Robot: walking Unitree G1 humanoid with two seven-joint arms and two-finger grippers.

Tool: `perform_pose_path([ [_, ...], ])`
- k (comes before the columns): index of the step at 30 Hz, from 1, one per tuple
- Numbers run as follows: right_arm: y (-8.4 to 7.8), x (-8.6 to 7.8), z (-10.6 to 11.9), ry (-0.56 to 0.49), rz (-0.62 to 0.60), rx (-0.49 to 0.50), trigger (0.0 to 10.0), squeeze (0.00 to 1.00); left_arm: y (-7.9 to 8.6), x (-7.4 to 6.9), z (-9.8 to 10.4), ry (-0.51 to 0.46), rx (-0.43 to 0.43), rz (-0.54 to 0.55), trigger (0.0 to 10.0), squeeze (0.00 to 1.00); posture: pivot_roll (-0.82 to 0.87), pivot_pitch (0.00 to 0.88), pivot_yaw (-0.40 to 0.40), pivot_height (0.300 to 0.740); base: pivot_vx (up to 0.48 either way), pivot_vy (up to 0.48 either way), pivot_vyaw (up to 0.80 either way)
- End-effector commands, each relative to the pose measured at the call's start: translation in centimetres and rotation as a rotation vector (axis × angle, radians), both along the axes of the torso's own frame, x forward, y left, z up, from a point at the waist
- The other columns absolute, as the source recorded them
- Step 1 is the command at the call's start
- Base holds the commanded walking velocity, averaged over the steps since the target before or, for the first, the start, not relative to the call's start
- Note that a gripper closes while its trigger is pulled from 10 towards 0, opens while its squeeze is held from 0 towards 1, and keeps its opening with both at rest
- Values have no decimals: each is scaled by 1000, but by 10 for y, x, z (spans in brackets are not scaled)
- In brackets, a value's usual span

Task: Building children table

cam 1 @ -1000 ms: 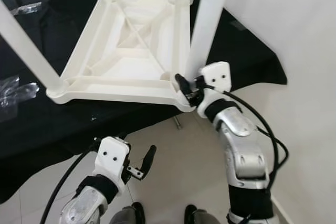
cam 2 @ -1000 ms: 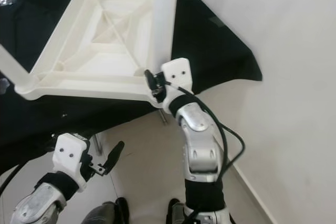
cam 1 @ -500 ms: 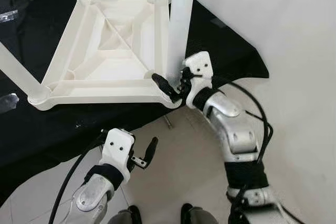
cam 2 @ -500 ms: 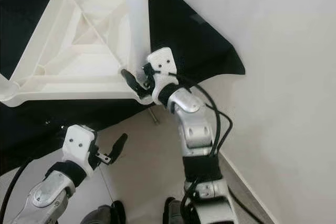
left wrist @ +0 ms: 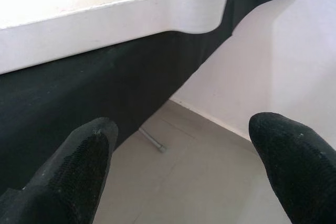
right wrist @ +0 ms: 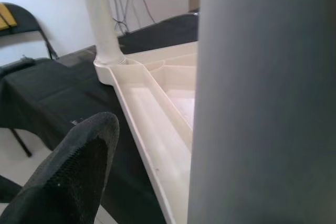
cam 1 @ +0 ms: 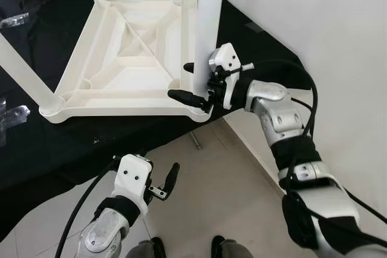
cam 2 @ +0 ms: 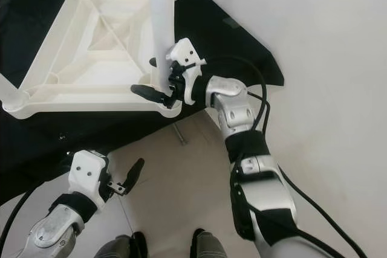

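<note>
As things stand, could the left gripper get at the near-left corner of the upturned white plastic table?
Probably yes. The left gripper hangs open below the black-draped edge, and the upturned white plastic table has its corner socket and leg above and left of it, with nothing between them.

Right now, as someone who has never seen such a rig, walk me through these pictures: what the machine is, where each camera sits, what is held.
This is a walking humanoid robot with two silver arms ending in black two-fingered claws. Two pictures come from its head, looking down; two come from cameras on its wrists. A white plastic children's table lies upside down on a black cloth, legs pointing up. The right claw is open around the base of the nearest table leg, one finger on each side. The left claw hangs open over the floor, holding nothing.
</note>
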State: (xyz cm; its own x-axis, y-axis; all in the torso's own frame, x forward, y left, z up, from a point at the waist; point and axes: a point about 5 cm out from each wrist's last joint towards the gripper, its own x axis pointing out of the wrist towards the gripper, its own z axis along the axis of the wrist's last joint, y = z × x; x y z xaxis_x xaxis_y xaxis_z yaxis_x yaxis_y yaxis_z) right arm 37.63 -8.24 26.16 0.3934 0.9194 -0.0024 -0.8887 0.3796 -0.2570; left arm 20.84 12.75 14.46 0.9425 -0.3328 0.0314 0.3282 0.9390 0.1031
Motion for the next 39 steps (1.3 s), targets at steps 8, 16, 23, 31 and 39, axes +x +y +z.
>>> perform_pose_path([
  [8,8,2,3,-6,107,7,0,0,1,-9,-1,23,4,-5,10000,0,44,257,23,740,0,0,0],
  [16,-1,1,-3,-61,-61,48,0,0,0,-7,-1,27,2,-8,10000,0,24,244,24,740,0,0,0],
  [23,8,-21,-40,-21,-665,153,0,0,2,5,-4,21,4,-5,10000,0,-17,199,29,740,0,0,0],
  [31,49,-49,-64,1,-758,164,0,0,2,21,-7,5,22,9,10000,0,-43,131,41,740,0,0,0],
  [39,46,-40,-55,-16,-738,140,10000,0,0,24,-9,2,17,17,10000,0,-45,125,34,740,0,0,0],
])
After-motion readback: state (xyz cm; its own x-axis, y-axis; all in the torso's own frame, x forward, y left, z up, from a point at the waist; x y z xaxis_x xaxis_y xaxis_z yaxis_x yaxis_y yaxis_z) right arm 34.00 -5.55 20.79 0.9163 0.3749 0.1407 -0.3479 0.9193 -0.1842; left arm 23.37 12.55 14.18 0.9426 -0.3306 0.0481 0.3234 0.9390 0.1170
